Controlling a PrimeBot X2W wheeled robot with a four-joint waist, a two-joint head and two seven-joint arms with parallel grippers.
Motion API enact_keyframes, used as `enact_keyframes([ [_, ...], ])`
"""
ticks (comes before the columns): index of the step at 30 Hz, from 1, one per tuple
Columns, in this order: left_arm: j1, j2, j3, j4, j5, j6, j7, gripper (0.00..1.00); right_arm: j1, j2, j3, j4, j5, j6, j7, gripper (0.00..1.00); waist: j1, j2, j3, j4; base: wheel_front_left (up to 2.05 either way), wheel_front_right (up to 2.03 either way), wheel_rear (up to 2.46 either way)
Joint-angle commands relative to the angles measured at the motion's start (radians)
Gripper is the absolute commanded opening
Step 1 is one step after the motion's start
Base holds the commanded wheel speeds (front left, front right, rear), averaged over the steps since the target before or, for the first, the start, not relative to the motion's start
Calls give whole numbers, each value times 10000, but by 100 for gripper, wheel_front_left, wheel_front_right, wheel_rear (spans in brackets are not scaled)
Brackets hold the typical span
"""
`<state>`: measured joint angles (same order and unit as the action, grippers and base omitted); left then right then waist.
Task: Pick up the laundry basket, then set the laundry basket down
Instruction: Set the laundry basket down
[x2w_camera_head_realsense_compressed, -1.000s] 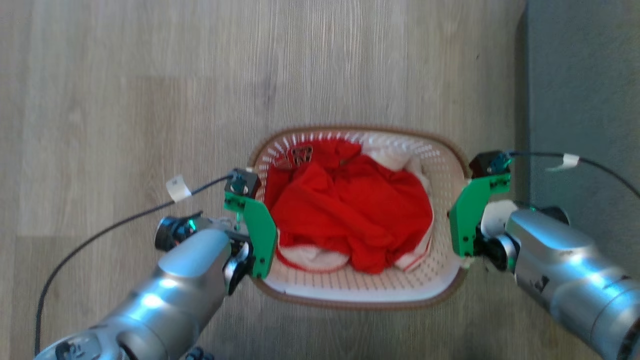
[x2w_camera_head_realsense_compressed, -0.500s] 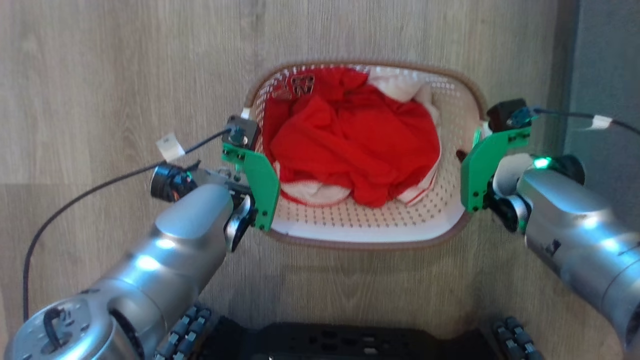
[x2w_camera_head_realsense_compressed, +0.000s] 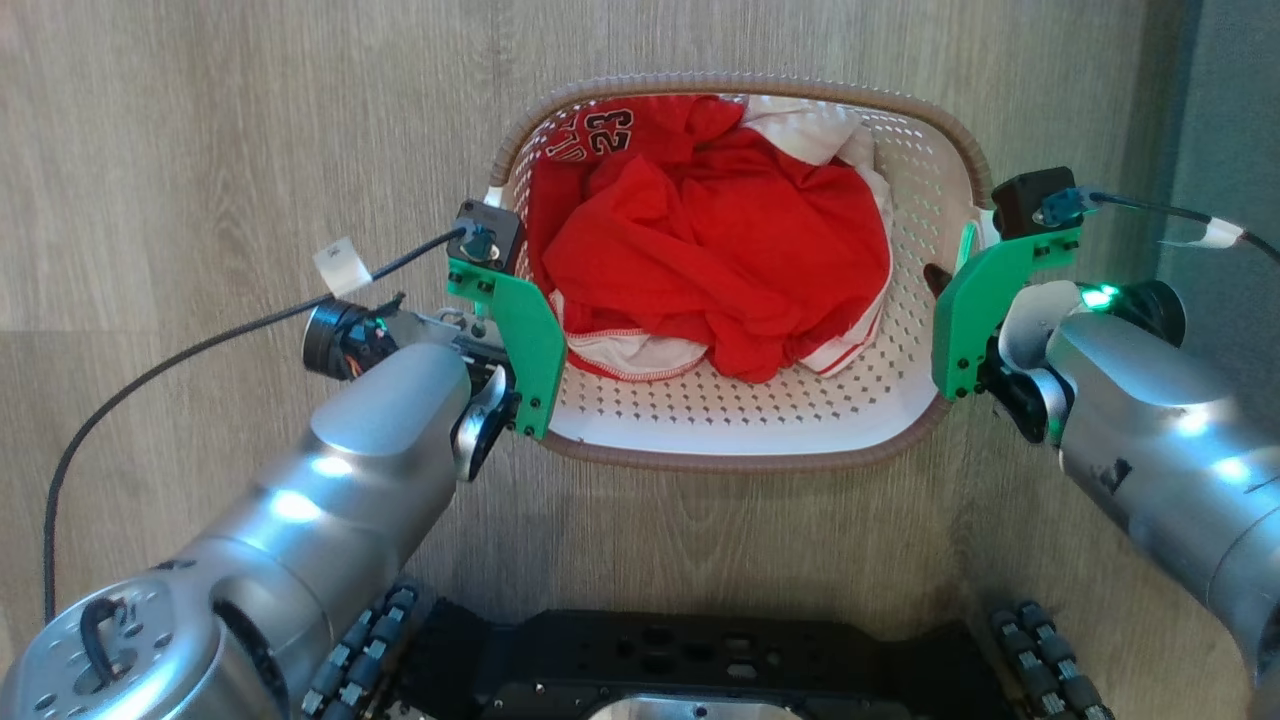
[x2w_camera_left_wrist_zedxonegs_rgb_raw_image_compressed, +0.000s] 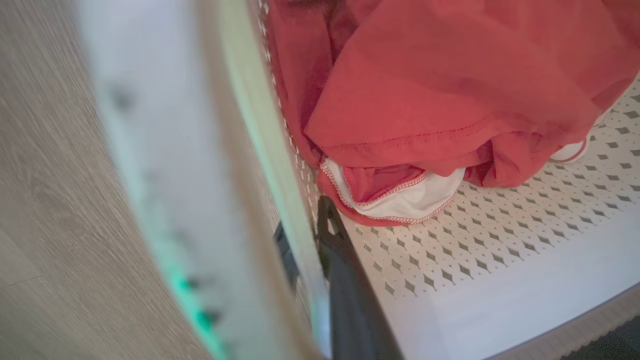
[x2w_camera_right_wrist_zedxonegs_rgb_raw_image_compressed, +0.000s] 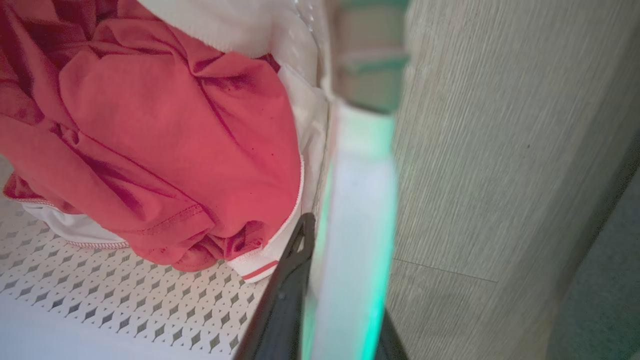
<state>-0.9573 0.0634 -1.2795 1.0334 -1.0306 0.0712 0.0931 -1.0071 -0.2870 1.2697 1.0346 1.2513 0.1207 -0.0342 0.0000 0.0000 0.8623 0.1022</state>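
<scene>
The laundry basket (x2w_camera_head_realsense_compressed: 740, 82), white with perforated walls and a brown woven-look rim, sits between my two arms over the wooden floor. A crumpled red jersey (x2w_camera_head_realsense_compressed: 720, 240) with white trim lies inside. My left gripper (x2w_camera_head_realsense_compressed: 520, 340) is at the basket's left side. In the left wrist view one dark finger (x2w_camera_left_wrist_zedxonegs_rgb_raw_image_compressed: 332, 250) is inside the wall and the other just outside, shut on it. My right gripper (x2w_camera_head_realsense_compressed: 955, 310) is clamped the same way on the right side, with one finger (x2w_camera_right_wrist_zedxonegs_rgb_raw_image_compressed: 295, 260) inside and the white handle (x2w_camera_right_wrist_zedxonegs_rgb_raw_image_compressed: 355, 210) between the fingers. I cannot tell whether the basket touches the floor.
A grey carpet edge (x2w_camera_head_realsense_compressed: 1230, 120) runs along the right, close to my right arm. My black wheeled base (x2w_camera_head_realsense_compressed: 700, 670) lies just below the basket. A black cable (x2w_camera_head_realsense_compressed: 200, 350) trails left from my left wrist across the wooden floor (x2w_camera_head_realsense_compressed: 200, 150).
The head camera has moved: the base has come into view, and the basket now looks larger and sits higher in the picture. Both grippers keep the same hold on its sides.
</scene>
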Motion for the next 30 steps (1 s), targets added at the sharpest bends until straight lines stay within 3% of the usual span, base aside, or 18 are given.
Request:
enact_keyframes([
  [1, 67, -132, -8, -503, 15, -219, 108, 0, 23, 164, 93, -205, -110, 100, -291, 0, 0, 0, 83, 8, 0, 0, 0],
  [16, -173, -132, -8, -538, -227, -42, -64, 0, -238, 47, 102, 51, -499, 100, -623, 0, 0, 0, 419, 65, 0, 0, 0],
  [17, -198, -132, -8, -522, -220, 5, -106, 9, -263, 56, 102, 178, -501, 100, -680, 31, 0, 0, 427, 74, 0, 0, 0],
  [18, -234, -132, -8, -505, -178, 68, -200, 85, -272, 84, 102, 316, -506, 100, -653, 100, 0, 0, 434, 81, 0, 0, 0],
  [19, -245, -132, -8, -491, -153, 105, -267, 100, -289, 121, 102, 402, -572, 100, -618, 100, 0, 0, 439, 86, 0, 0, 0],
  [30, -238, -132, -8, -126, -233, 323, -209, 100, -274, 295, 103, 709, -426, 100, -708, 100, 0, 0, 324, 136, 0, 0, 0],
])
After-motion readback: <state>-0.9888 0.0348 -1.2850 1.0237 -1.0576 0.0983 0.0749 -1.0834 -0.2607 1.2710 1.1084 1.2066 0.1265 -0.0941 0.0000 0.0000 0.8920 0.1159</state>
